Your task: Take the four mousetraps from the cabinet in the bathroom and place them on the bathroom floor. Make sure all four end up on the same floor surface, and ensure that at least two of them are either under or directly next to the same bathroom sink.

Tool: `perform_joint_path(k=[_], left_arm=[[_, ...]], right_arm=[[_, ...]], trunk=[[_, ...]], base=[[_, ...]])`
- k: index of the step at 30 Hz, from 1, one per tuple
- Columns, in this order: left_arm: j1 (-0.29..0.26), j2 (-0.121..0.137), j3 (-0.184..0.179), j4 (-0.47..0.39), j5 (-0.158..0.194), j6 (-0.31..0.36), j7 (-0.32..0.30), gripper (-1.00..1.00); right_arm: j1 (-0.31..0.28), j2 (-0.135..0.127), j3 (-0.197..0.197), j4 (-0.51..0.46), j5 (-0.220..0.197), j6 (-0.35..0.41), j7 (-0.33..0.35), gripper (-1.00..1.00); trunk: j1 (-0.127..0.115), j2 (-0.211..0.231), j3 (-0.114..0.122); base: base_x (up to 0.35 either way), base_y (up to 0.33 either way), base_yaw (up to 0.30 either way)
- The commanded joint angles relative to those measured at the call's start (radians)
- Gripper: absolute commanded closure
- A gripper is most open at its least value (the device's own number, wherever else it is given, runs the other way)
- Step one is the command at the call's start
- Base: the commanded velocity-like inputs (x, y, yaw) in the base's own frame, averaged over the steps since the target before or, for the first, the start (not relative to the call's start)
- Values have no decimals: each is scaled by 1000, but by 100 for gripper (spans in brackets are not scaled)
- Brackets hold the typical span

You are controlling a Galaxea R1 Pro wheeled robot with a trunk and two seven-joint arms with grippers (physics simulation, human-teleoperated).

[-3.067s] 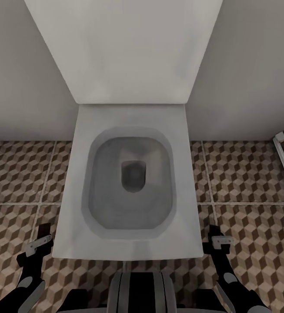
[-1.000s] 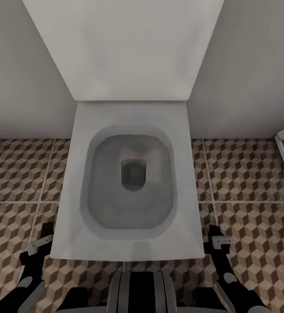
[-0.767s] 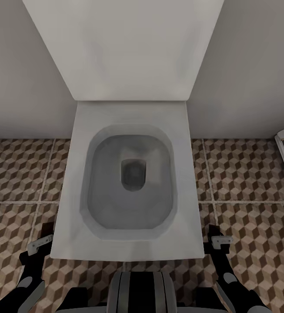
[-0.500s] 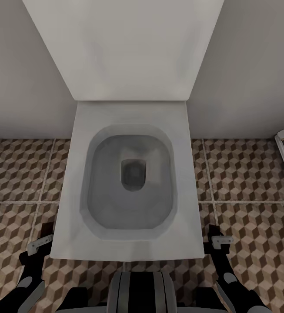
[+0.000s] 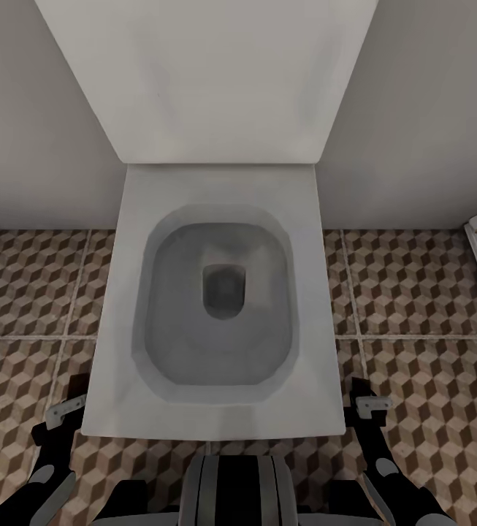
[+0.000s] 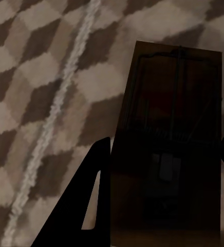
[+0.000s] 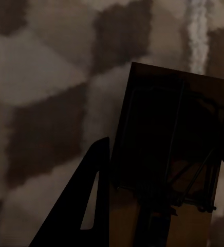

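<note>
Two mousetraps point(image 6: 168, 149) point(image 7: 173, 149), each gripped, lower ends cut off.

Head view: even, soft light, no glare, mild edge stretch. Both wrist views dim, blurry; floor tiles point(image 6: 45, 77) soft, fingers point(image 6: 86, 206) silhouetted black.

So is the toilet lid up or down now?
Up: the toilet lid leans back against the wall, and the bowl lies open below it.

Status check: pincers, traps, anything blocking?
Left pincer shut on a mousetrap. Right pincer shut on another mousetrap. Toilet dead ahead.
</note>
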Motion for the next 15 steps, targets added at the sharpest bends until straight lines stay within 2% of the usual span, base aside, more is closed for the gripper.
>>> perform_joint_path(k=[1, 15], left_arm=[[-1, 1, -9, -1, 3, -3, 12, 100], [-1, 2, -9, -4, 3, -2, 11, 100]], right_arm=[[0, -1, 5, 1, 6, 0, -7, 100], [0, -2, 2, -2, 6, -1, -8, 100]], trunk=[[0, 0, 0], [0, 0, 0]], base=[[0, 0, 0], [0, 0, 0]])
